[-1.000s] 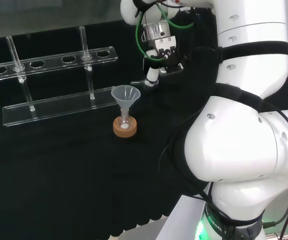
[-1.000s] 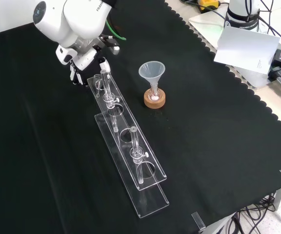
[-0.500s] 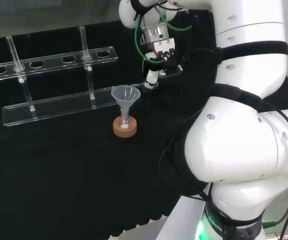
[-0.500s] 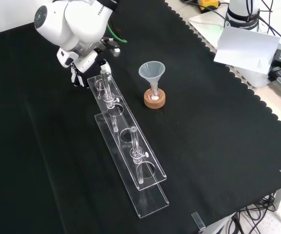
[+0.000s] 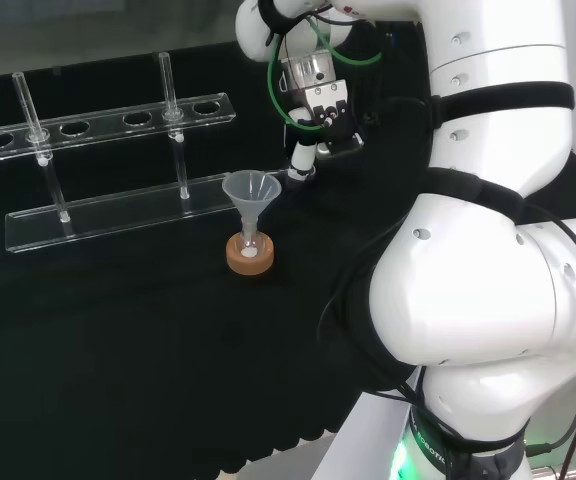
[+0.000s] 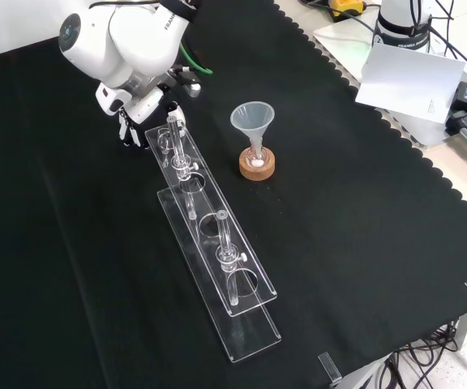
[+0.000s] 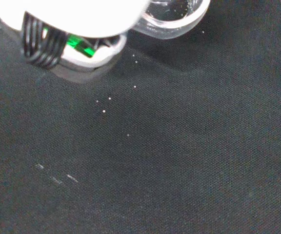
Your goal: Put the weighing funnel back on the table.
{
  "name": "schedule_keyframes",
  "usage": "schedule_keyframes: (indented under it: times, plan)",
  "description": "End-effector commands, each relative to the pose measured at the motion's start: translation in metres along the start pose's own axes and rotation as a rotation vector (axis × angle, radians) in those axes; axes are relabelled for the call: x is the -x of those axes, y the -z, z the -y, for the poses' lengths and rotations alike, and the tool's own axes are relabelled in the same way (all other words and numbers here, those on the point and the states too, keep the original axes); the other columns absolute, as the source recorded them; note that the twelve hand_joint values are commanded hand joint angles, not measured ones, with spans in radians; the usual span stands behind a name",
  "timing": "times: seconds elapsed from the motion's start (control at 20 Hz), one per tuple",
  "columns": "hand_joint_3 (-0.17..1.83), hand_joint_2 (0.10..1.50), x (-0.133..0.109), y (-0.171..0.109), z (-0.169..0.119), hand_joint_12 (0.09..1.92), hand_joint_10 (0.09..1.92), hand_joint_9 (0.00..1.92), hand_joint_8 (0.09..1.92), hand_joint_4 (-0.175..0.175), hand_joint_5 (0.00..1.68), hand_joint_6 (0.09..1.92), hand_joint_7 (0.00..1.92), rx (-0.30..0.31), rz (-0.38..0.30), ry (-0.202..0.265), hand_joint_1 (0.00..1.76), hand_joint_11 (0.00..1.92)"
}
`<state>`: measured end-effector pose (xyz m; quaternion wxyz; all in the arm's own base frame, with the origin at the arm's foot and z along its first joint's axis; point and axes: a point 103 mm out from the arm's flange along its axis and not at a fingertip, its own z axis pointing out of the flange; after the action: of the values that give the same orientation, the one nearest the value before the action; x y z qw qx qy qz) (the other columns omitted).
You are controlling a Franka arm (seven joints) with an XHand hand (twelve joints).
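My hand (image 5: 320, 120) hangs low over the black cloth, just off the right end of the clear rack (image 5: 108, 120) in the head view. In the front view the hand (image 6: 126, 128) sits under the white arm link, beside the rack's far end. Close to the cloth in the wrist view, the weighing funnel (image 7: 175, 20) shows as a clear curved rim next to the blurred white hand (image 7: 67, 14). The fingers appear curled on it, though the grip itself is mostly hidden.
The big funnel (image 5: 251, 190) stands in a small flask on a cork ring (image 5: 250, 255), just in front of the hand in the head view. The long rack (image 6: 209, 235) holds two upright test tubes. Papers and cables (image 6: 412, 73) lie beyond the cloth's edge.
The hand has drifted a little lower and slightly toward the rack's end; the funnel, flask and rack have not moved.
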<state>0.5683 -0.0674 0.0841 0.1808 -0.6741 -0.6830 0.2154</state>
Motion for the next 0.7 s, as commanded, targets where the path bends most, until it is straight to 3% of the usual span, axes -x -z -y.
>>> schedule_keyframes:
  times: [0.05,0.1,0.15,0.25,0.4,0.7]
  plan:
    - [0.67,0.67,0.000,0.001,0.004,1.14,0.47,0.77,0.73,0.107,1.06,0.91,0.43,-0.004,0.038,0.002,1.06,0.67]
    - [0.66,0.65,0.001,0.001,0.006,1.16,0.48,0.75,0.73,0.046,0.97,0.91,0.40,-0.014,0.027,0.003,1.04,0.65]
    - [0.67,0.63,0.002,0.001,0.007,1.18,0.50,0.73,0.74,0.007,0.85,0.91,0.37,-0.022,0.023,0.002,1.02,0.62]
    - [0.68,0.60,0.002,0.001,0.008,1.22,0.53,0.67,0.74,-0.031,0.61,0.87,0.32,-0.045,0.034,0.008,0.99,0.56]
    - [0.70,0.59,-0.002,0.000,0.011,1.28,0.60,0.57,0.75,-0.049,0.38,0.64,0.23,-0.071,0.046,0.013,0.96,0.47]
    - [0.69,0.57,-0.004,0.003,0.020,1.32,0.69,0.41,0.73,-0.057,0.27,0.25,0.06,-0.080,0.047,0.016,0.91,0.38]
